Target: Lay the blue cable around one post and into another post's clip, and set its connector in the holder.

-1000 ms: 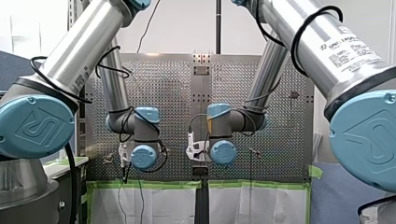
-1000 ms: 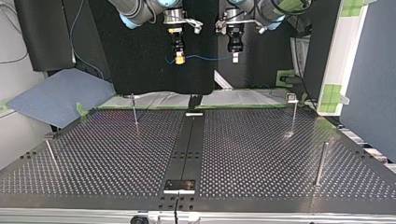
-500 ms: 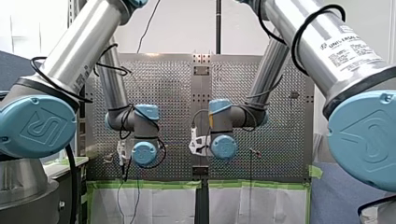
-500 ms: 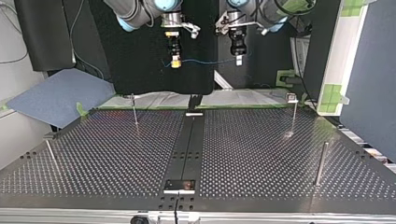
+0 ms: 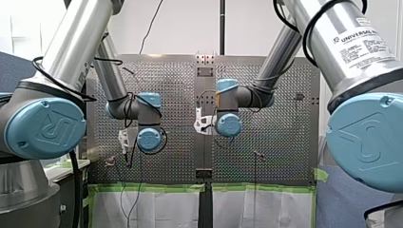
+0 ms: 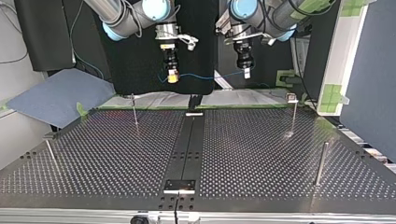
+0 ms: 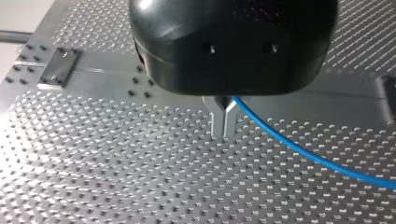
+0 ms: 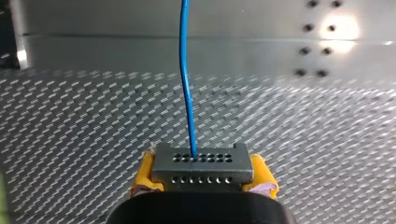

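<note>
The blue cable hangs in a shallow sag between my two grippers, high above the far edge of the perforated table in the top view. My right gripper is at that view's left. Its yellow pads are shut on the grey connector, and the cable runs straight ahead out of it. My left gripper is at the top view's right. Its metal fingers are shut on the cable, which trails off to one side over the table.
Thin posts stand on the table: one at the top view's far left, one with a clip head at far right, a thicker one at near right, a tilted one at near left. A small holder plate sits on the centre strip.
Both grippers have come down in the top view with the cable and moved slightly apart. In the front view both wrists have shifted upward over the table.
</note>
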You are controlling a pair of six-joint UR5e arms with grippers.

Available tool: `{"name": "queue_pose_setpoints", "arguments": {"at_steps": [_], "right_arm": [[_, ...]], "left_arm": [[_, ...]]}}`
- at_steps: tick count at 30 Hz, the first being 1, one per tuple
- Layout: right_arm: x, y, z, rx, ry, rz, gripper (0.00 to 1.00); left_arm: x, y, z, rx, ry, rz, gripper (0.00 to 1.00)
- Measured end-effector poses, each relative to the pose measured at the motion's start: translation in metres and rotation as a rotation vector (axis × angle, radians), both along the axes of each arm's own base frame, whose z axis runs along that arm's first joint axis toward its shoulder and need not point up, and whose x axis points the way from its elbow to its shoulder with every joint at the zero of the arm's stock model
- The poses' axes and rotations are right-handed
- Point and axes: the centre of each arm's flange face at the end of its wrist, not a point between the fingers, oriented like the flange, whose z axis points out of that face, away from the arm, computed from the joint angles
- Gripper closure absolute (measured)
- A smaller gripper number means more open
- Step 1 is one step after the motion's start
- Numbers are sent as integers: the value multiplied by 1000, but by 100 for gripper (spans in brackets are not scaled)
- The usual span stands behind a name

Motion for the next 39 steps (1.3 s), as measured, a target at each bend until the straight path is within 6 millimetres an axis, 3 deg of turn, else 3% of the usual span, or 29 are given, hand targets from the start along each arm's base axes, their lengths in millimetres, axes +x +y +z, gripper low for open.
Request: {"name": "queue_pose_setpoints", "arguments": {"at_steps": [9,17,32,39], "right_arm": [[21,-6,67,-58,-46,82,100],[33,-11,126,-101,-89,148,100],[54,-19,173,-107,-90,215,100],[62,-22,193,-106,-90,257,100]], "left_arm": [[36,21,45,-52,-58,83,99],[49,37,79,-99,-97,158,99],[79,51,162,-245,-231,184,99],[90,71,205,-310,-296,192,99]]}}
